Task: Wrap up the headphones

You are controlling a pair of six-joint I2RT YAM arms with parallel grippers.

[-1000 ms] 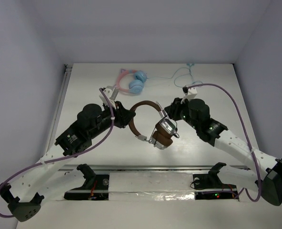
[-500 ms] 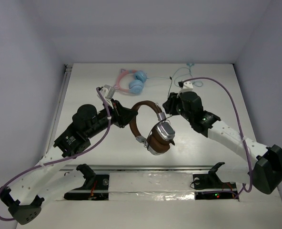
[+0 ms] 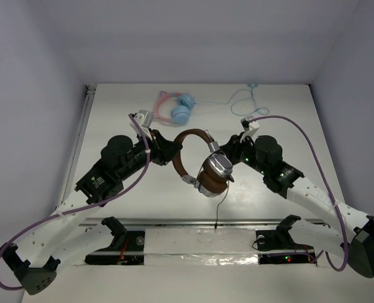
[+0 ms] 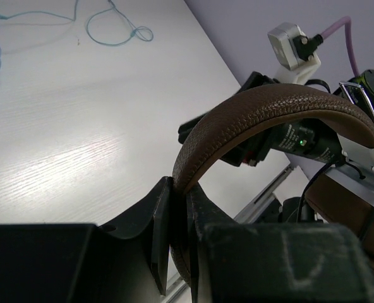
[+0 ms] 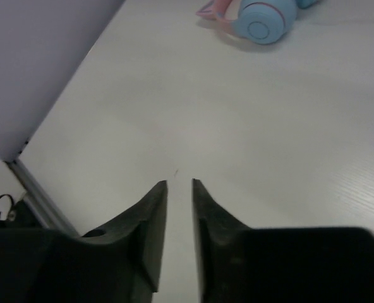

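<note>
Your L jaws pinch the headphones [image 3: 216, 170] by the brown headband [image 4: 269, 110], held over mid-worktop [image 3: 282, 120] btwn both arms w/ cable [image 3: 218, 208] dangling, while your R jaws stand slightly apart, apparently w/ nothing in them.

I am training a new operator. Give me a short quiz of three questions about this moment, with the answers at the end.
1. True or false: the left gripper is shut on the headband of the brown headphones.
2. Fill the gap: between the fingers of the right gripper there is ____.
3. Where do the pink and blue headphones lie? A) on the far side of the table, apart from both grippers; B) on top of the brown headphones; C) in the right gripper.
Key: 1 true; 2 nothing; 3 A.
</note>
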